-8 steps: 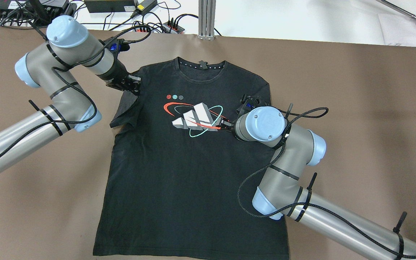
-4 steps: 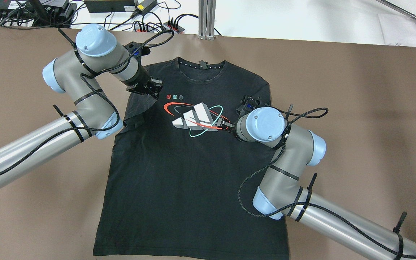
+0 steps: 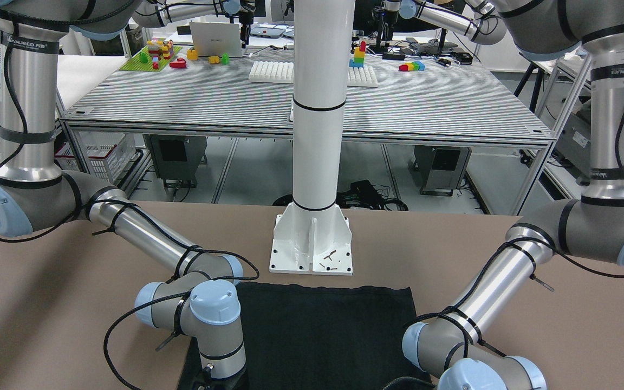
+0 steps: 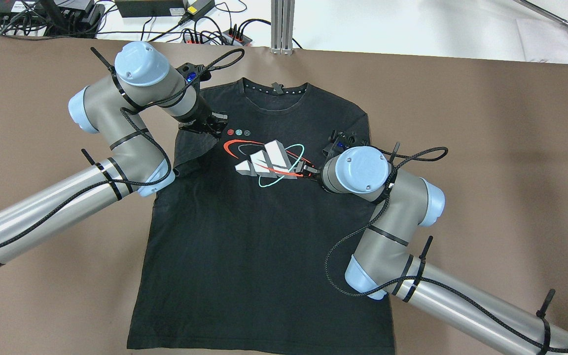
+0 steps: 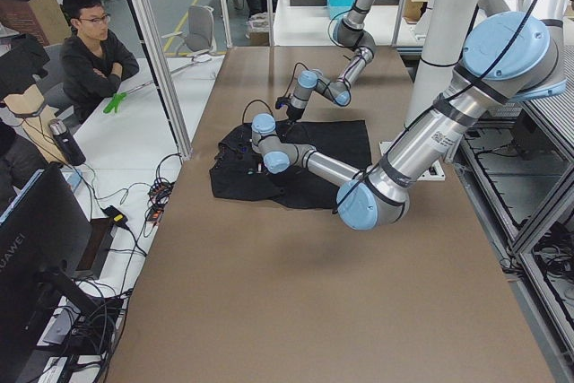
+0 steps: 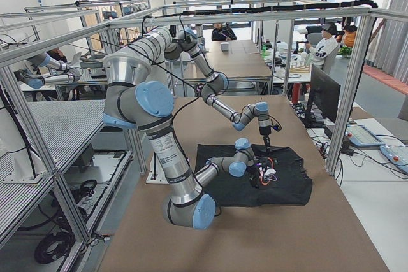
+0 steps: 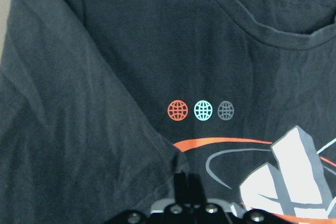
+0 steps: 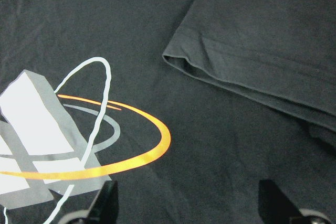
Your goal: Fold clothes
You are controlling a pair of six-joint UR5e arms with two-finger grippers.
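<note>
The clothes are one black T-shirt with a printed logo, lying flat and face up on the brown table. My left gripper is over the upper left chest, shut on the left sleeve's edge, which it holds folded inward. In the left wrist view its fingertips are pinched together on a fabric fold. My right gripper hovers at the logo's right end, open, with its fingers apart and nothing between them. The right sleeve lies folded onto the shirt.
A white post base stands just behind the shirt's hem. Power strips and cables and an aluminium post line the far edge. A person sits beyond the table.
My left gripper has moved rightward from the shoulder onto the chest, drawing the left sleeve inward with it. The right arm has not moved.
</note>
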